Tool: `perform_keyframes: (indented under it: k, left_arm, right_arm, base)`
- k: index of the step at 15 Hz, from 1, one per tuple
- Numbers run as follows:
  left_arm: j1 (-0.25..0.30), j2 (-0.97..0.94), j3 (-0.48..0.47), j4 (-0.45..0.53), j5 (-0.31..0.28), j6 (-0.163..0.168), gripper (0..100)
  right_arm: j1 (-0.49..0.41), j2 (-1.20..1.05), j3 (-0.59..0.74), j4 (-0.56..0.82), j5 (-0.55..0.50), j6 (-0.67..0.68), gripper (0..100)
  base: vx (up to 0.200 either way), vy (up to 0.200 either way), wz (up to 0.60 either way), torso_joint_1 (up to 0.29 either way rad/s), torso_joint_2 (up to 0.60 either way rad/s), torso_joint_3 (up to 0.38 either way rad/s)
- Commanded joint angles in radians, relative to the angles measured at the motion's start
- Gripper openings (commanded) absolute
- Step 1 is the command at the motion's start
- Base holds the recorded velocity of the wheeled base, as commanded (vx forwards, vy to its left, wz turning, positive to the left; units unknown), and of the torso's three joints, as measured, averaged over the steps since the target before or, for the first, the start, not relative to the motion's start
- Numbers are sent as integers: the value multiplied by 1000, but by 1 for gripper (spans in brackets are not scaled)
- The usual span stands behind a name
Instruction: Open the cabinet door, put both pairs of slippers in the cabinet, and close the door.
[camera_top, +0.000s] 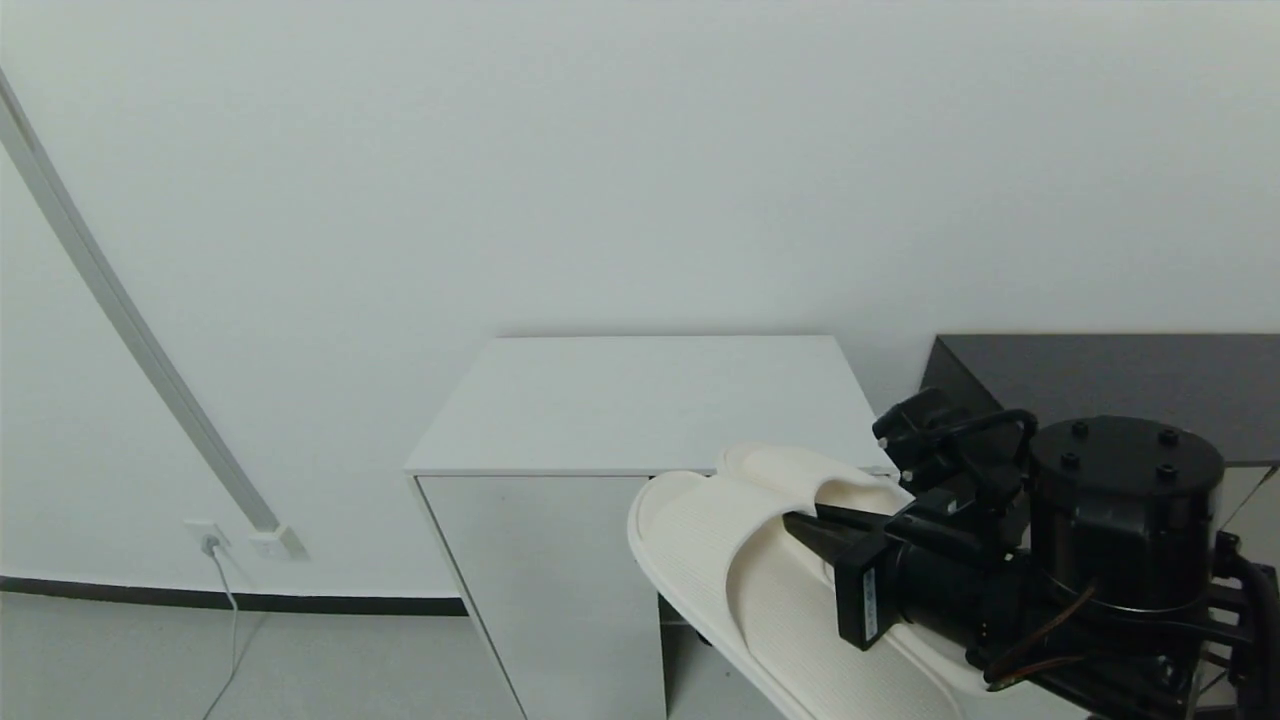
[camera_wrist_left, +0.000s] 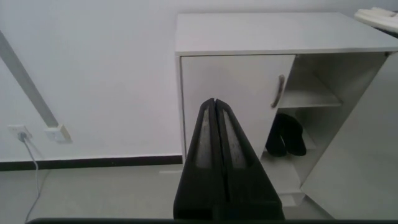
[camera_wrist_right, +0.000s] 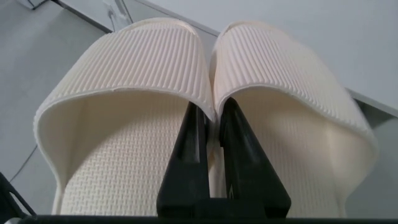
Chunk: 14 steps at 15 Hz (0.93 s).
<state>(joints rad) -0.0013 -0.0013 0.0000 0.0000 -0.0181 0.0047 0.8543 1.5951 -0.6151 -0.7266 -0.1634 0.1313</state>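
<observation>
- Right wrist view: our right gripper (camera_wrist_right: 211, 109), fingers (camera_wrist_right: 191, 146) clamped on both cream slippers (camera_wrist_right: 143, 68)
- We see our left gripper (camera_wrist_left: 215, 101), fingers (camera_wrist_left: 202, 146) together, facing the open cabinet (camera_wrist_left: 236, 84)

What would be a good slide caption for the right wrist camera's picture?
A pair of cream slippers pinched by their adjoining straps in the right gripper.

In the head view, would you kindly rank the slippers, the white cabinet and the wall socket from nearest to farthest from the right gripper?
1. The slippers: clamped between the fingers of the right gripper, at lower right.
2. The white cabinet: just behind the slippers, in the centre.
3. The wall socket: far off at lower left, low on the wall.
</observation>
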Motion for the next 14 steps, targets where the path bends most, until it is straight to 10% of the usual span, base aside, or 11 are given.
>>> perform_keyframes:
  k: [1,14]
  left_arm:
    - [0,1,0,0,0,0,0]
    - [0,1,0,0,0,0,0]
  right_arm:
    - [0,2,0,-1,1,1,0]
    - [-17,11,14,-5,5,-1,0]
  base:
    - [0,0,0,0,0,0]
    - [0,0,0,0,0,0]
